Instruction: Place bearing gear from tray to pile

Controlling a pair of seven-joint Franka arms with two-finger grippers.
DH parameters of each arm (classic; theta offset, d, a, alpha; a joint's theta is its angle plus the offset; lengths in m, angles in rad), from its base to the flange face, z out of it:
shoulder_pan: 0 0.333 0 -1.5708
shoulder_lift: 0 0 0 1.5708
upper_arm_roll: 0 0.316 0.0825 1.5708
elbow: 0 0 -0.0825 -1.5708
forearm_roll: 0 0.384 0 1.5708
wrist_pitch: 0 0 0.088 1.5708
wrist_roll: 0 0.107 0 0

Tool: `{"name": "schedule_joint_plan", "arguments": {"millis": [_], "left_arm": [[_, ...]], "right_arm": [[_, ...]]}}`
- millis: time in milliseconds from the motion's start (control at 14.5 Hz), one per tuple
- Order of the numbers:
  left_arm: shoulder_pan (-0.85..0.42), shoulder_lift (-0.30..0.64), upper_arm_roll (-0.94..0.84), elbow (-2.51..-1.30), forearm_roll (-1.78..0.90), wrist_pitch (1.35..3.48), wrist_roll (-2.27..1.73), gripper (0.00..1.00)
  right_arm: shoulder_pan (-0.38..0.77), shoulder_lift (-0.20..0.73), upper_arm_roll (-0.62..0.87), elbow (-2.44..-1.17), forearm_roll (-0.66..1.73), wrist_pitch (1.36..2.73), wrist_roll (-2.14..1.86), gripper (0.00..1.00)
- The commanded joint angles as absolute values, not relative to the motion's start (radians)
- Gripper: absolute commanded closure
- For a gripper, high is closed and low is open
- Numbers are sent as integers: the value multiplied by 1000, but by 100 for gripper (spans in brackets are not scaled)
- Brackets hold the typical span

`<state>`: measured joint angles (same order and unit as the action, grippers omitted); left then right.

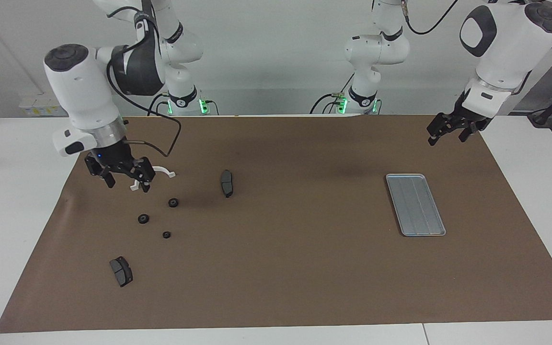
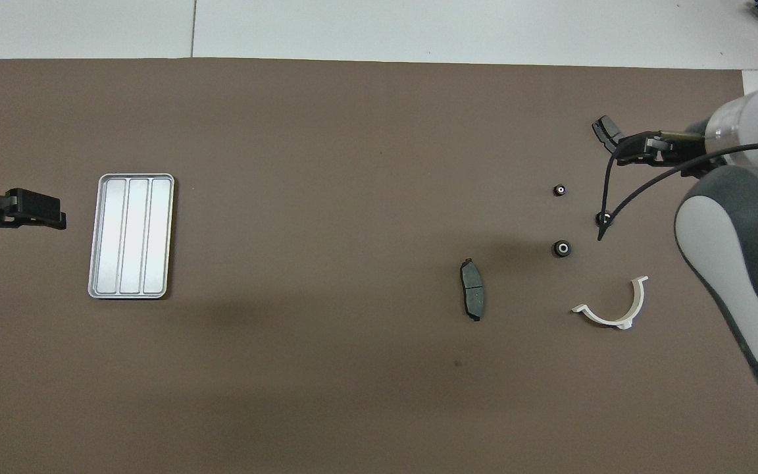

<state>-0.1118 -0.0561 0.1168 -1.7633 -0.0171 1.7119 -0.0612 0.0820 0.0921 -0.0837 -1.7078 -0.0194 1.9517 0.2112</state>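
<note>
Bare mat (image 1: pixel 304 230) lies open between the tray (image 1: pixel 415 203) and scattered pile (image 1: pixel 161 215).
</note>
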Motion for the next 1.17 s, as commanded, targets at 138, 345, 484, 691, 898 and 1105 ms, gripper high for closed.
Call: {"name": "schedule_joint_plan", "arguments": {"millis": [138,345,484,691,898,1105], "left_arm": [[-104,-89,112,-1801,0,1727,-55,0],[-104,-89,112,-1801,0,1727,-55,0],[-104,-89,112,-1801,0,1727,-55,0],[-104,-89,112,-1801,0,1727,-55,0],[-104,-89,112,-1801,0,1727,-55,0],[-104,-89,112,-1801,0,1727,-55,0]], "right_arm": [[55,15,-74,-1613,-40,1665,132,0],[55,11,-75,-1559,-38,1557,94,0],[40,-9,-83,-1575,-26,1551,57,0],[25,-21,-83,-1598,-21,1551,31,0],[18,-21,-83,-1597,-20,1549,28,0],[18,-23,-84,-1597,-21,1563,31,0]]}}
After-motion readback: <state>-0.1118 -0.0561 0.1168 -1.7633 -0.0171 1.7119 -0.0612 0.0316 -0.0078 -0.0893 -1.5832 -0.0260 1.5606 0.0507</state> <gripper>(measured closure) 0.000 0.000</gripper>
